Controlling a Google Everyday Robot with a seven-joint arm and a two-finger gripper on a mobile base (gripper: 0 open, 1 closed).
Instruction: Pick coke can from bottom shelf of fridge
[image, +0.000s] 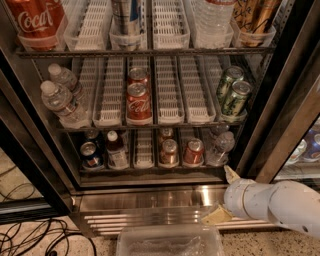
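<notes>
The coke can (193, 151), red with a silver top, stands at the front of the bottom shelf (145, 171) of the fridge (150, 199), right of centre. A duller brownish-red can (169, 152) is just left of it. My gripper (223, 195) is on a white arm at the lower right, outside the fridge in front of its steel base. It sits below and to the right of the coke can, not touching it. Its tan fingers (216, 216) are spread apart and hold nothing.
On the bottom shelf a clear water bottle (220, 148) stands right of the coke can, and a dark blue can (91, 155) and a small bottle (116, 150) stand at the left. Upper racks hold more cans and bottles. A clear plastic bin (170, 241) lies on the floor below.
</notes>
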